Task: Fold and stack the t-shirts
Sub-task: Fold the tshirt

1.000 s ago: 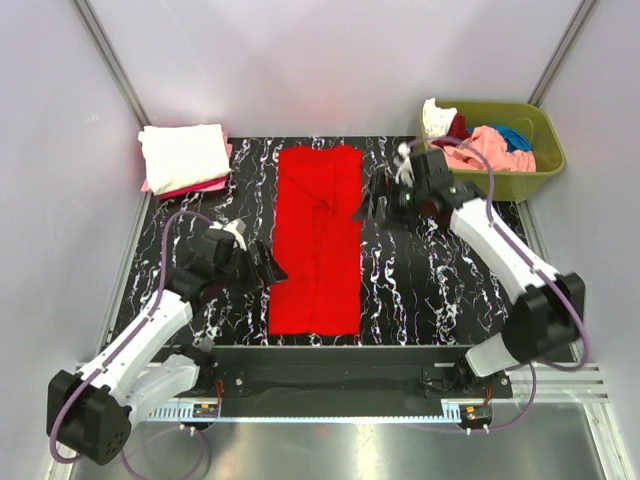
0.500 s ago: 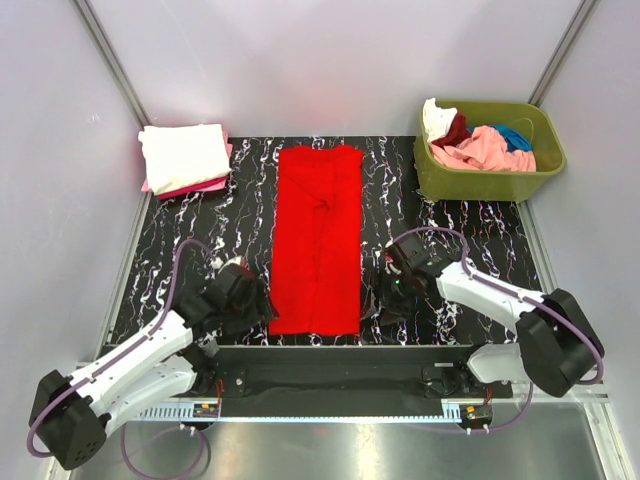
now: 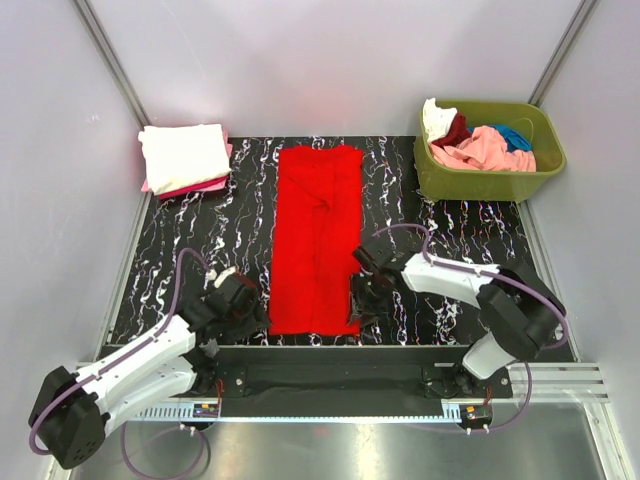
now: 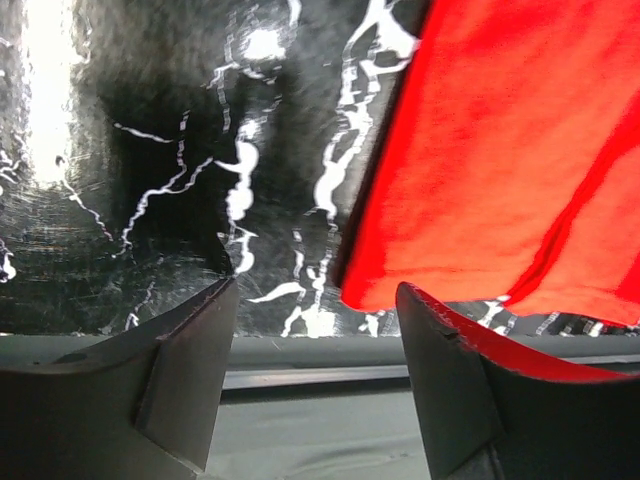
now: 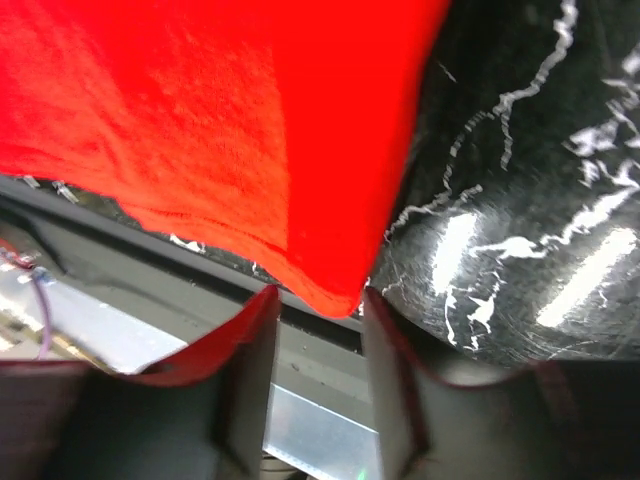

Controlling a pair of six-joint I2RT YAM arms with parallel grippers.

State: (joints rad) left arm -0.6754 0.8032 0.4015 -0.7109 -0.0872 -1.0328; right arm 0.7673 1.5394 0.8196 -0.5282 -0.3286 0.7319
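Note:
A bright red t-shirt (image 3: 316, 238) lies folded into a long strip down the middle of the black marbled mat. My left gripper (image 3: 255, 306) is at its near-left corner. In the left wrist view that gripper (image 4: 318, 300) stands open, and the red corner (image 4: 480, 180) lies just beyond the right fingertip (image 4: 430, 330). My right gripper (image 3: 362, 298) is at the near-right corner. In the right wrist view its jaws (image 5: 318, 305) are narrowly open, with the tip of the red corner (image 5: 330, 285) between the fingertips.
A stack of folded t-shirts (image 3: 183, 156), cream-white on pink, sits at the back left. An olive-green bin (image 3: 480, 186) at the back right holds crumpled pink, white, dark red and teal shirts (image 3: 485, 148). The metal table edge (image 3: 330, 355) runs just below both grippers.
Both arms came from the shirt's sides down to its near corners at the table's front edge. Both pairs of jaws have narrowed, the right more than the left.

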